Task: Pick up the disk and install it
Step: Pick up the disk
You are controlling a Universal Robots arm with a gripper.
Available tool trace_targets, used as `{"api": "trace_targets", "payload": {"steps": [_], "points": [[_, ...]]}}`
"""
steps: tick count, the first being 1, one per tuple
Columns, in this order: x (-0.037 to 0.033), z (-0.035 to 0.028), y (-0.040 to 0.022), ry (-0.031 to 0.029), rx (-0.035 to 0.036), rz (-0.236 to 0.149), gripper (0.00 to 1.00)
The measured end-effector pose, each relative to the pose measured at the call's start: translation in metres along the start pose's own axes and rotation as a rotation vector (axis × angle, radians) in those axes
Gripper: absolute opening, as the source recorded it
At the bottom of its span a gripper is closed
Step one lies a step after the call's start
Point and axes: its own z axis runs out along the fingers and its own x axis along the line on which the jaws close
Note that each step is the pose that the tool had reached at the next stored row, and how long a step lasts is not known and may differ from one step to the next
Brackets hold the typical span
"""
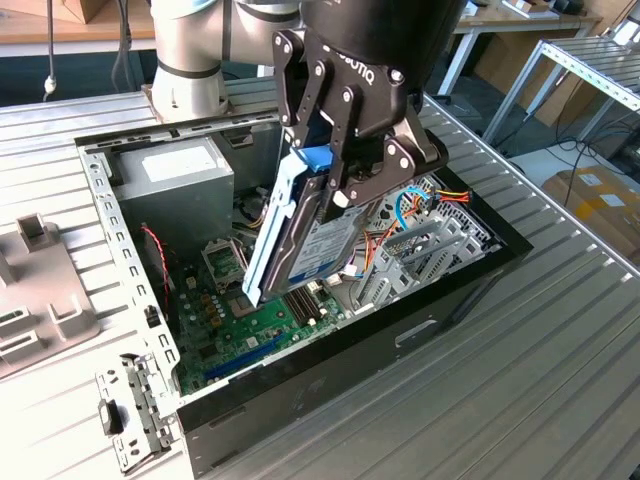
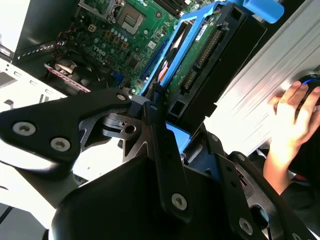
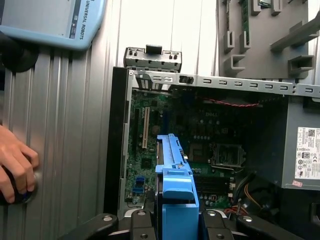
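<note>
My gripper [image 1: 335, 185] is shut on the disk [image 1: 300, 245], a grey-metal drive with light-blue side rails. I hold it on edge and tilted, its lower end down inside the open black computer case [image 1: 330, 355], above the green motherboard [image 1: 235, 335]. In the second wrist view the disk [image 2: 200, 55] runs away from the black finger links, its connector edge showing. In the first wrist view its blue rail [image 3: 172, 170] stands between the fingers over the motherboard [image 3: 200, 135].
A silver power supply [image 1: 175, 180] fills the case's far corner, and a grey drive cage [image 1: 420, 250] with orange and blue cables sits at the exterior view's right. A loose metal bracket [image 1: 130, 420] lies outside the case. A person's hand [image 3: 15, 167] rests on the ribbed table.
</note>
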Motion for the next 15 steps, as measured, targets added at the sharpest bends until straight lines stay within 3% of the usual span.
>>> {"api": "trace_targets", "payload": {"steps": [15], "points": [[0.0039,-0.0001,-0.0124,0.0,0.0,0.0,0.37]]}}
